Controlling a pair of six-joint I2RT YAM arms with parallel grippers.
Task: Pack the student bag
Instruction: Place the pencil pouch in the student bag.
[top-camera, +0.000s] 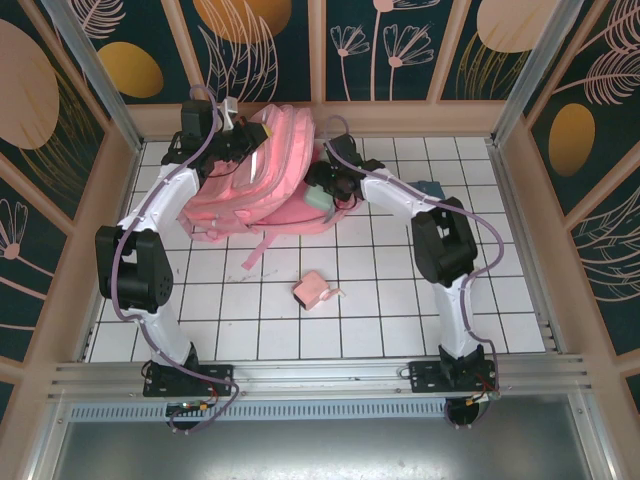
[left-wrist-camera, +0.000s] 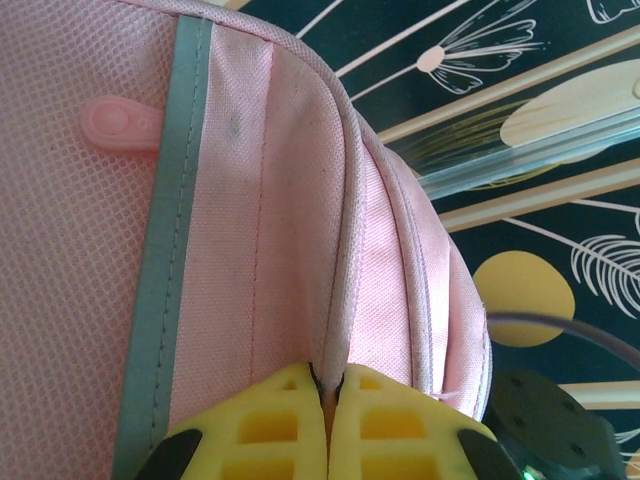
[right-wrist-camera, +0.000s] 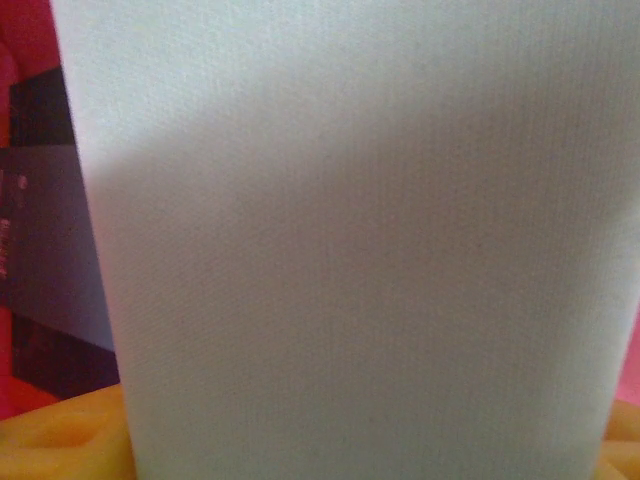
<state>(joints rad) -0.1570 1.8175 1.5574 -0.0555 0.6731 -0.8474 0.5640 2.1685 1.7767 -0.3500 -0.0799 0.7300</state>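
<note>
The student bag (top-camera: 255, 185) lies on its side at the far middle of the white tiled table (top-camera: 400, 320), its top close to the far wall panels (top-camera: 380, 50). One pink strap (top-camera: 254, 250) trails from it toward the near edge.

The left tool (left-wrist-camera: 327, 385) is at the bag's far left corner, its yellow fingers (left-wrist-camera: 260, 420) clenched flat together on a seam ridge of the pink fabric. Beside that seam run a grey-green trim (left-wrist-camera: 170, 260) and a mesh panel with one pink zip pull (left-wrist-camera: 120, 122).

The right tool (top-camera: 326, 186) sits against the bag's right side, grasping a pale mint case (right-wrist-camera: 340, 240). The case stands between its yellow fingers (right-wrist-camera: 50, 445) and blocks nearly all of the wrist camera's sight. The red and dark shapes at the left edge there are too blurred to name.

A small pink pouch (top-camera: 312, 290) rests alone on the table, nearer the arm bases and well apart from the bag. A teal thing (top-camera: 432, 188) lies at the right, partly hidden behind the right arm (top-camera: 440, 245).

Counted: one bag, one mint case, one small pouch, one teal thing, two tools
</note>
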